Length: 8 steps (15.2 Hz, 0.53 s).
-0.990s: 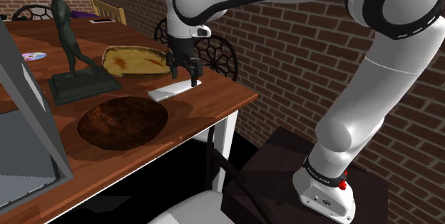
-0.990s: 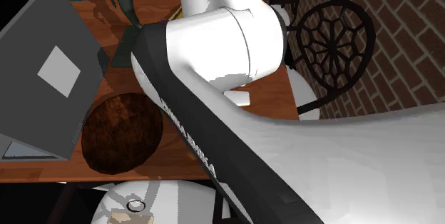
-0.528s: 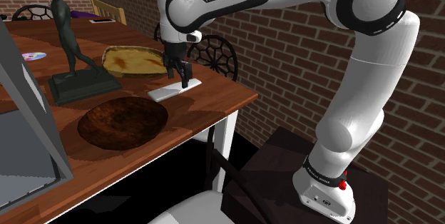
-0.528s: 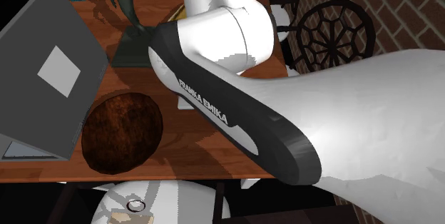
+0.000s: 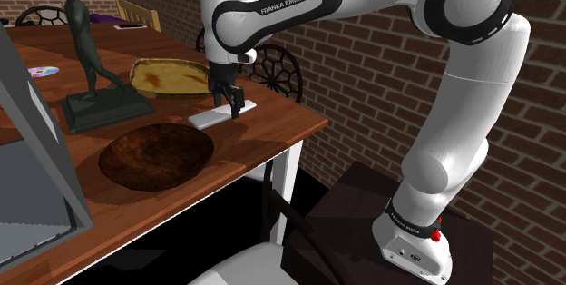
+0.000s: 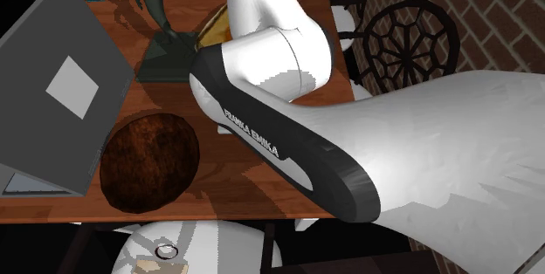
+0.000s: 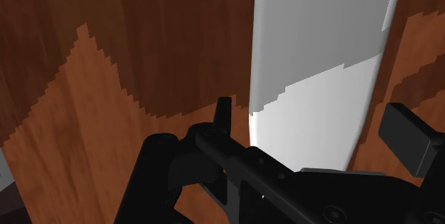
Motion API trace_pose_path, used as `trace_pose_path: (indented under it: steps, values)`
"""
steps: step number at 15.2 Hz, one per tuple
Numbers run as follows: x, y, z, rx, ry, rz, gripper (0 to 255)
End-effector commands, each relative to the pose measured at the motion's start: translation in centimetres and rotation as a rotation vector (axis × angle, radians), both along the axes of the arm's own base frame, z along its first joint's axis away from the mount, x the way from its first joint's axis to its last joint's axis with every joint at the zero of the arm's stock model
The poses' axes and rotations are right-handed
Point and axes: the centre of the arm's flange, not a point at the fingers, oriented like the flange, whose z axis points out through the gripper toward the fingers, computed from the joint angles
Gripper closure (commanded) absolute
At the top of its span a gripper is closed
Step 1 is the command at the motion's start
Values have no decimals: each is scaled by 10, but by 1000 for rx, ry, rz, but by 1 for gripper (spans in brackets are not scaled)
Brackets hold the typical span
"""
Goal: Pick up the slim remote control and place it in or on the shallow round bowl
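In the shoulder view the shallow round bowl [image 5: 156, 156], dark brown and rough-looking, sits on the wooden table [image 5: 272, 133] near its front edge. Its inside shows the same plain brown. The slim remote control [image 5: 210, 118], drawn white, lies flat on the table just to the shoulder view's right of the bowl. It sits outside the bowl and does not touch it. The gripper [image 5: 227, 104] points straight down onto the middle part of the remote. Beyond the bowl lies a tan tray [image 5: 172, 76] with a brown patch inside it. A dark figurine [image 5: 86, 47] stands on its base beyond the bowl, toward the shoulder view's left, and a shiny disc [image 5: 41, 72] lies farther off the same way. A grey slab [image 5: 27, 174] leans close by on the shoulder view's left of the bowl. The white arm [image 5: 463, 102] carries the words "FRANKA EMIKA" on a black band.

In the second exterior view, looking down from above, the bowl [image 6: 148, 160] lies at the table's near edge. The grey slab [image 6: 61, 71] is just above and to the left of it. The arm [image 6: 437, 167] sweeps across to the second exterior view's right of the bowl, with "FRANKA EMIKA" readable along its black band.

In the wrist view the remote [image 7: 321, 44] runs lengthwise away from the gripper [image 7: 314, 115] over the wood. The two black fingers [image 7: 224, 115] stand well apart, one on each long side of the remote. A sliver of table shows between each finger and the remote, so nothing is clasped.
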Motion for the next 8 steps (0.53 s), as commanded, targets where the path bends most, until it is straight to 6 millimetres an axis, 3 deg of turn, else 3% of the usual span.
trace_pose_path:
  steps: [1,3,4,8]
  values:
    - [0,0,0,0,0,0,0]
    - [0,0,0,0,0,0,0]
    - [0,0,0,0,0,0,255]
    - [0,0,0,0,0,0,255]
